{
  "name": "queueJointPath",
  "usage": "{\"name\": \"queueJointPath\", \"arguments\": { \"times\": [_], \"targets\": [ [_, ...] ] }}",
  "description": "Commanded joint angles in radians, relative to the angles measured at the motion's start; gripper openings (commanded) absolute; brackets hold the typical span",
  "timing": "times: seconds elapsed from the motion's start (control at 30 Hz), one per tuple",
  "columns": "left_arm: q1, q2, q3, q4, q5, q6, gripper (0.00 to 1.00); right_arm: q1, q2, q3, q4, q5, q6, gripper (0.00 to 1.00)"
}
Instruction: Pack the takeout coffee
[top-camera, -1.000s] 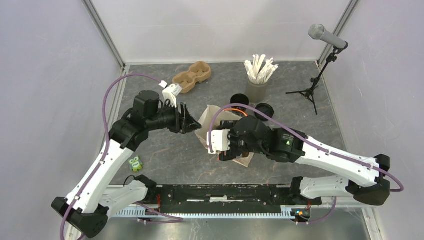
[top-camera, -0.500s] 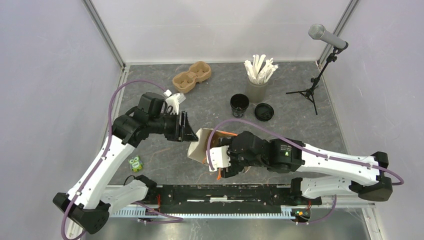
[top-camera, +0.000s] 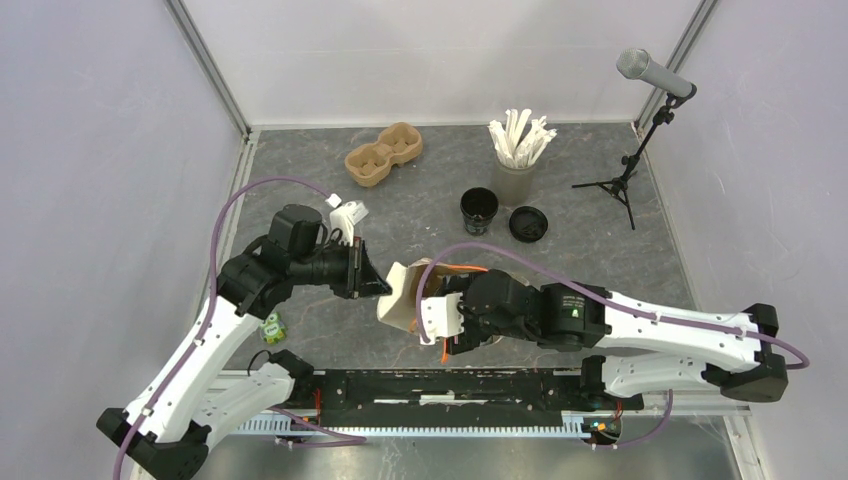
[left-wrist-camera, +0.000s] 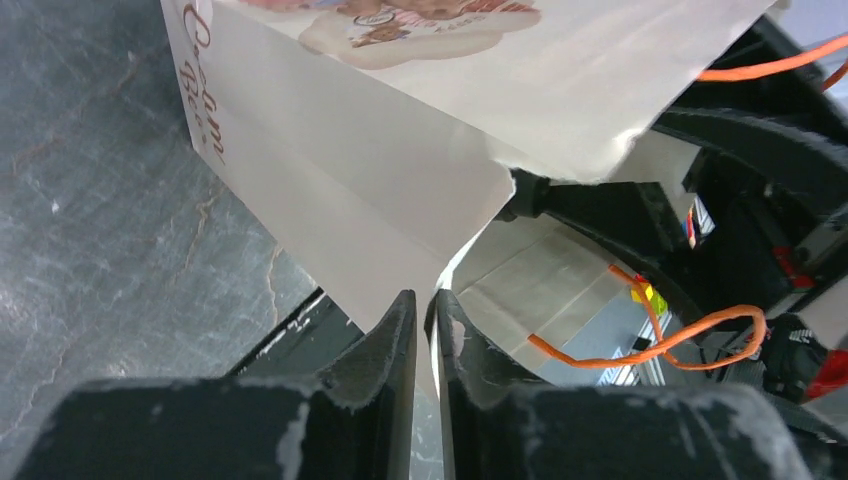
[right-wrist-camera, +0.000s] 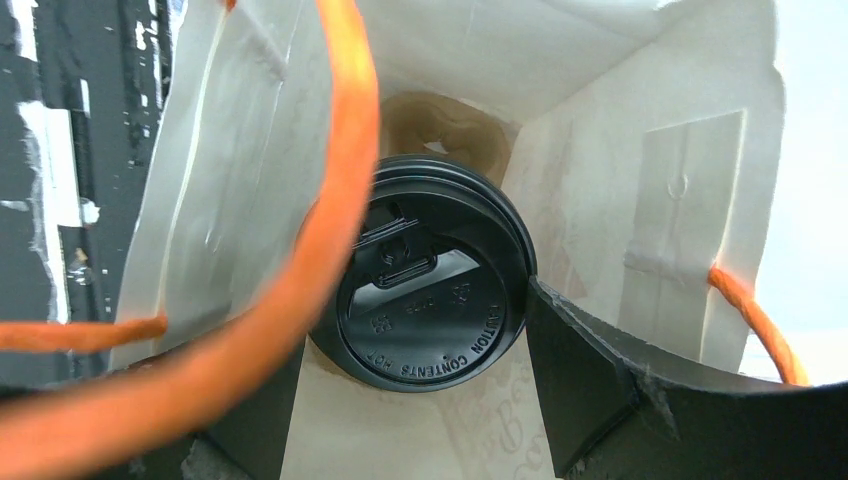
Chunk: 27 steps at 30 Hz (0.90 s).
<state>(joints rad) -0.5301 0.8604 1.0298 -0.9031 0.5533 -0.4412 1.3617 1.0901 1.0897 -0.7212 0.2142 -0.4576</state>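
Observation:
The takeout coffee (right-wrist-camera: 430, 300), a black cup under a round black lid, sits deep inside a white paper bag (top-camera: 400, 295) with orange handles. My right gripper (right-wrist-camera: 415, 330) reaches into the bag, its fingers against both sides of the lid. In the top view its fingers are hidden by the bag. My left gripper (left-wrist-camera: 425, 298) is shut on the bag's paper rim (left-wrist-camera: 470, 240) at the left of the opening, and it also shows in the top view (top-camera: 378, 285). The bag is held tilted in the air near the table's front edge.
A brown pulp piece (right-wrist-camera: 440, 125) shows behind the cup inside the bag. An open black cup (top-camera: 479, 208), a loose black lid (top-camera: 527, 223), a grey cup of white sticks (top-camera: 516, 160), a brown carrier (top-camera: 383, 155), a microphone stand (top-camera: 630, 170) and a green toy (top-camera: 270, 326) stand around.
The bag and my right gripper moved toward the front edge. My left gripper followed and closed on the bag's rim.

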Motion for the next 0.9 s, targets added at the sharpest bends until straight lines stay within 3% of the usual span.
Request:
{"name": "queueJointPath", "arguments": {
  "times": [0.0, 0.2, 0.4, 0.47, 0.63, 0.87],
  "targets": [
    [-0.003, -0.004, -0.004, 0.165, -0.009, -0.041, 0.20, 0.005, 0.035, 0.033, 0.027, 0.104, -0.056, 0.62],
    [-0.002, 0.046, 0.017, 0.308, -0.012, -0.060, 0.29, 0.004, 0.092, 0.049, 0.092, 0.131, -0.134, 0.62],
    [-0.003, 0.029, 0.045, 0.290, -0.023, -0.057, 0.39, 0.004, 0.123, 0.068, 0.104, 0.112, -0.151, 0.62],
    [-0.002, 0.016, 0.042, 0.263, -0.030, -0.045, 0.35, 0.005, 0.122, 0.055, 0.114, 0.125, -0.168, 0.62],
    [-0.003, -0.001, 0.012, 0.247, -0.041, 0.004, 0.05, -0.029, 0.145, 0.035, 0.139, 0.140, -0.257, 0.63],
    [-0.002, -0.021, 0.014, 0.318, -0.166, -0.011, 0.03, -0.120, 0.189, 0.108, 0.144, 0.141, -0.389, 0.62]
  ]
}}
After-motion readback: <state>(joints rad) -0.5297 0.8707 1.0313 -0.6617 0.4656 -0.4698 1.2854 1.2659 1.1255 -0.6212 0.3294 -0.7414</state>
